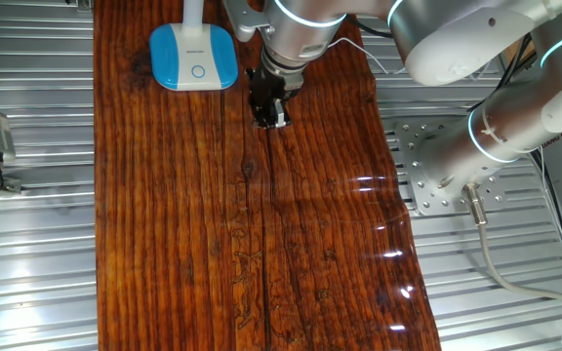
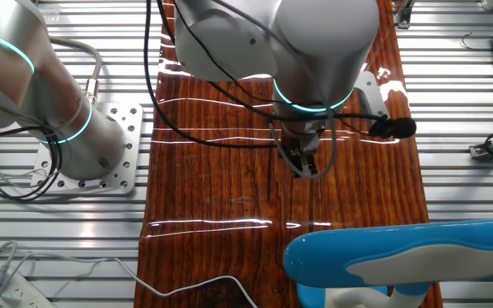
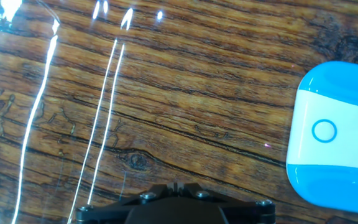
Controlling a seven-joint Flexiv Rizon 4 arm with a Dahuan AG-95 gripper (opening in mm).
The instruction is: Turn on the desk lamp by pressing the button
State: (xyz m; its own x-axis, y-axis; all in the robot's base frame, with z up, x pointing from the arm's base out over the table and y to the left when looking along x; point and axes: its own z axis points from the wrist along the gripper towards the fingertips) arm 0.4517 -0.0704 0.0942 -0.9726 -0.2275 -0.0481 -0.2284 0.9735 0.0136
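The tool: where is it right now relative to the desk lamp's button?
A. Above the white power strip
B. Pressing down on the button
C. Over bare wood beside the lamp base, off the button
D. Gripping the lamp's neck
C: the tool sits over the wooden table, clear of the desk lamp, and the button shows uncovered in the hand view.

The bulky silver-grey robot arm with glowing teal joint rings [image 1: 476,58] reaches across from its bolted base, wrist bent straight down. Its small black two-finger pincer [image 1: 270,119] points vertically downward, tips low; whether they're parted can't be made out.
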